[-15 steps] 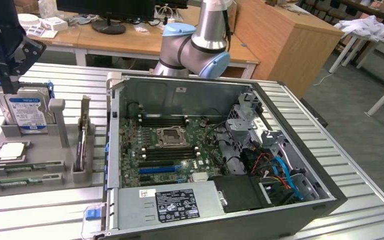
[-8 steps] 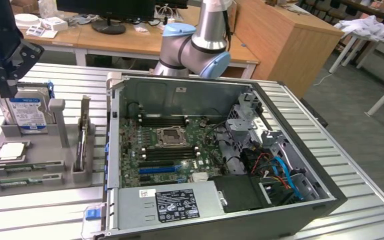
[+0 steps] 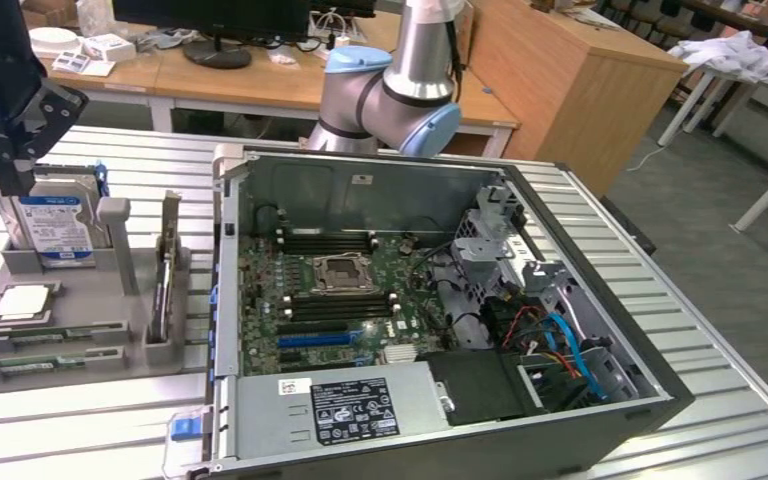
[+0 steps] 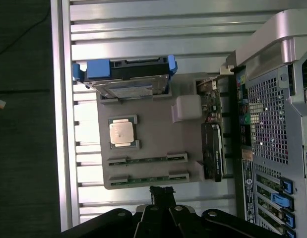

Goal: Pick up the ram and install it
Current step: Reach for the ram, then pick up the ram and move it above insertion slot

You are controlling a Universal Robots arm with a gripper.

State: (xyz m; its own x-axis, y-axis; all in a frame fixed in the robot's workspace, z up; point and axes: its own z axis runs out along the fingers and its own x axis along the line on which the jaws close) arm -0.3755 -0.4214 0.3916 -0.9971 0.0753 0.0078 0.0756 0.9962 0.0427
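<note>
Two ram sticks lie side by side in slots at the front of a grey holder: one ram stick (image 3: 57, 333) (image 4: 147, 159) and a second one (image 3: 40, 363) (image 4: 147, 177) beside it. They are long, narrow and green. My gripper (image 3: 11, 182) (image 4: 160, 191) hangs above the holder, over the hard drive end, well above the ram. Its fingers are shut with nothing between them. The open computer case (image 3: 651, 380) lies to the exterior view's right, with its motherboard (image 3: 344, 285) showing dark memory slots on both sides of the CPU socket.
The grey holder (image 3: 124, 362) also carries a silver hard drive with a blue label (image 3: 53, 225) (image 4: 126, 82), a square CPU chip (image 3: 24, 300) (image 4: 121, 133) and an upright card (image 3: 164, 275) (image 4: 213, 148). Everything rests on a ribbed metal table (image 3: 91, 425). Cables and a drive cage crowd the case's right side.
</note>
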